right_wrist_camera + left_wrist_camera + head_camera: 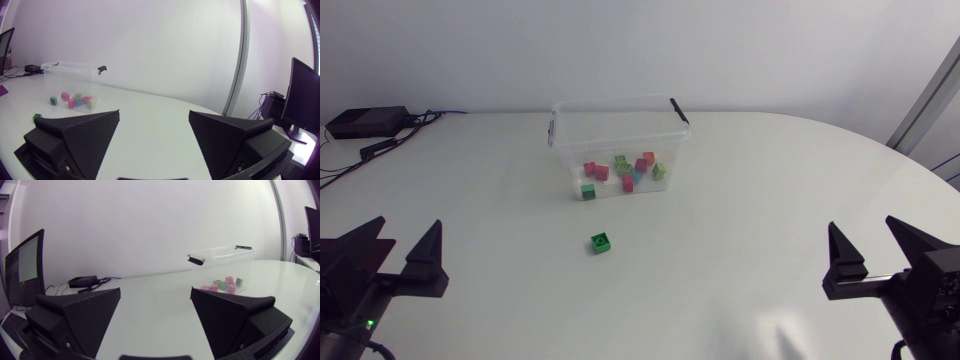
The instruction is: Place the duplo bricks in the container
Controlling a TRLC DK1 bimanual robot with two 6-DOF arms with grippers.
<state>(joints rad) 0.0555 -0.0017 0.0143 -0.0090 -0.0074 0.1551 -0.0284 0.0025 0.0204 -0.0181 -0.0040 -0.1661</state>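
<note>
Lying near the container is a green brick, black box well apart.

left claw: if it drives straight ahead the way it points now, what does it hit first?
Looks free: the left claw points across bare white table. The clear plastic container sits off to its right, the small black box off to its left. Depth is hard to judge.

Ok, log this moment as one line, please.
left hand open, empty | right hand open, empty | green brick on table, outside container | other bricks inside
</note>
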